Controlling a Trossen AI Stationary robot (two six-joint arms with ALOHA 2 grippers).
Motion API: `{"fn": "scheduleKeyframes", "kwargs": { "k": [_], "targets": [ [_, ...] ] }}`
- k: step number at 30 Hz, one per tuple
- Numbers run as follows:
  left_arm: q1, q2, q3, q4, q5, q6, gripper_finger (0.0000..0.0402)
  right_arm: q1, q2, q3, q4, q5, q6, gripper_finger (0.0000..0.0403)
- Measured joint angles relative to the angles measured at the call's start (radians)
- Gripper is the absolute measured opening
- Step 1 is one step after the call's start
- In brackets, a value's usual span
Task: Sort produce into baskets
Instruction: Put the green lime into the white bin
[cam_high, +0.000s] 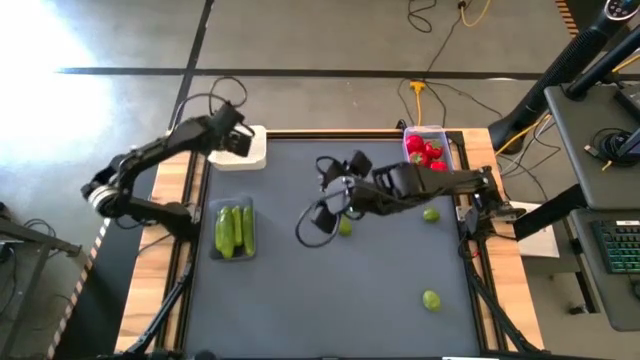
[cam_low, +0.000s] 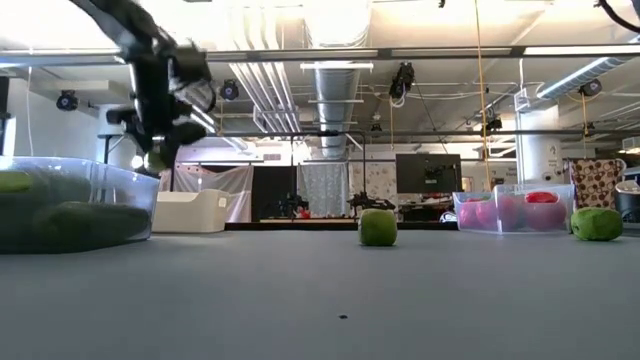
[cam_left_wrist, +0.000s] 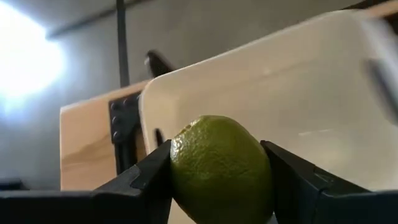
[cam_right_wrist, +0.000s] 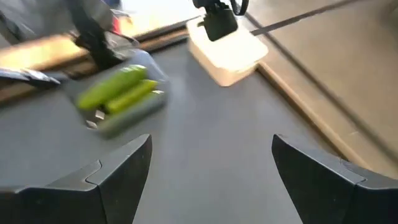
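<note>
table: dark grey mat with wood edges, both arms over it
left arm: reaches to the far left corner, left gripper above the white tub
left fingers: clamped on a yellow-green ball, one finger on each side; ball hangs over the tub's open inside
right arm: stretched from the right edge toward the table middle, right gripper over the mat
right fingers: spread wide, nothing between them; only bare mat below in the right wrist view
clear tub left: left side of table, holds green pods lying side by side; tub wall close up in the low view
clear tub far right: far right corner, red pieces inside; pink-red through the wall in the low view
loose balls: one just beside the right gripper, one near the right arm by the right edge, one alone toward the near right; all on the mat, well apart
</note>
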Motion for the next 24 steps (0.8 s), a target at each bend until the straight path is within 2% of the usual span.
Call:
{"fn": "scheduleKeyframes", "kwargs": {
  "k": [4,6,10,13,19,21,24],
  "targets": [
    [0.103,0.129,0.058,0.01,0.067,0.012,0.0189,-0.09,0.0,0.01,-0.012,-0.002,-0.216,0.0325],
    [0.119,0.203,0.09,0.006,0.101,0.022,0.0189,-0.154,0.0,0.01,-0.016,-0.048,-0.308,0.0325],
    [0.157,0.339,0.158,-0.041,0.118,0.016,0.0191,-0.285,0.0,0.003,-0.041,-0.221,-0.44,0.0324],
    [0.188,0.409,0.191,-0.052,0.144,-0.012,0.0192,-0.38,0.0,-0.031,-0.034,-0.389,-0.517,0.0325],
    [0.212,0.492,0.239,-0.052,0.145,-0.07,0.02,-0.519,0.006,-0.219,0.052,-0.664,-0.616,0.0325],
    [0.214,0.512,0.249,-0.052,0.142,-0.07,0.021,-0.542,0.007,-0.3,0.094,-0.717,-0.612,0.0326],
    [0.212,0.535,0.254,-0.055,0.108,-0.072,0.023,-0.551,0.007,-0.416,0.162,-0.731,-0.592,0.0332]
  ]
}}
